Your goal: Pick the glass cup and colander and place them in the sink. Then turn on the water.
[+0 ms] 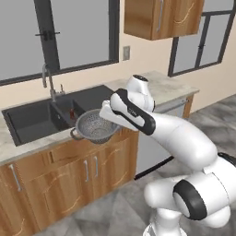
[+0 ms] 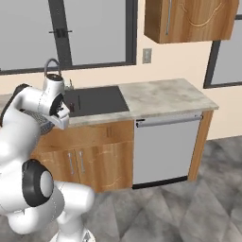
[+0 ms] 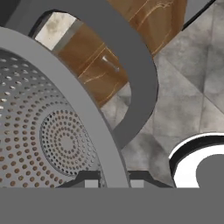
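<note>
The gripper (image 3: 113, 181) holds the colander (image 1: 94, 126) by its rim: in the hand view the two dark finger tips stand on either side of the thin grey wall, closed narrow on it, one inside the bowl and one outside. I think this grip on the edge is chosen because the bowl is too wide to be taken across, while the rim is thin and firm. The same view shows the material well: a smooth grey metal, its inside covered by small holes set in rings around the centre, and one loop handle curving as a broad grey band just outside the rim. From the left base view the colander hangs in the air, tilted, in front of the counter (image 1: 32, 143) edge and above the wooden cabinet doors (image 1: 99, 173), so it is not yet in the sink (image 1: 32, 120). The arm probably carries it at this height so that it can pass over the counter edge before it goes down. The sink is behind it, a dark matte rectangular basin with a divider, sunk in a pale stone-like counter. A small thing with a red part stands in the basin, too small to name; I cannot find the cup with certainty. The slim grey faucet (image 1: 47, 80) rises behind the sink with a curved neck, and no water runs from it.
</note>
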Tool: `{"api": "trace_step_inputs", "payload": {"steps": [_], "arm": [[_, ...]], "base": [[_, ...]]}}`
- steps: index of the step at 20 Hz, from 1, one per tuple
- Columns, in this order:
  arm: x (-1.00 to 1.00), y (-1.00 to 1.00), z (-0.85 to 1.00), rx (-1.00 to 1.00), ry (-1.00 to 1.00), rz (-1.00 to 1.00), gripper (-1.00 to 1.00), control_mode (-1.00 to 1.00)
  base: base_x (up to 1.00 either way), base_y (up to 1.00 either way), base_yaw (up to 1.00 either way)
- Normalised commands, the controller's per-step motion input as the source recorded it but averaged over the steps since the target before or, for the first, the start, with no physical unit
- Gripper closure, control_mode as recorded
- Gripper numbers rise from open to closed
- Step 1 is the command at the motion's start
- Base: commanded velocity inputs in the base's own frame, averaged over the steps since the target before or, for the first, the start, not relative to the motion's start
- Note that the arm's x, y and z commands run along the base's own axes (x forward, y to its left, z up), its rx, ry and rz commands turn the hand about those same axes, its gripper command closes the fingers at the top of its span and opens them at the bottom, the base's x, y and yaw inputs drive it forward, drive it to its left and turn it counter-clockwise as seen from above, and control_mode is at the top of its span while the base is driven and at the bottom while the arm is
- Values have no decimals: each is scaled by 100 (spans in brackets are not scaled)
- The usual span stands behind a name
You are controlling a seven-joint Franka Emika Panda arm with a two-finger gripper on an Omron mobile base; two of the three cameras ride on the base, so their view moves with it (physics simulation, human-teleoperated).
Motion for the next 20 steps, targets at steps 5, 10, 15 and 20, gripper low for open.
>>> {"api": "trace_step_inputs", "payload": {"steps": [5,10,15,20], "arm": [[0,0,0,0,0,0,100,100],[0,0,0,0,0,0,100,100],[0,0,0,0,0,0,100,100],[0,0,0,0,0,0,100,100]], "base": [[49,70,1],[27,47,14],[50,24,33],[50,23,34]]}}
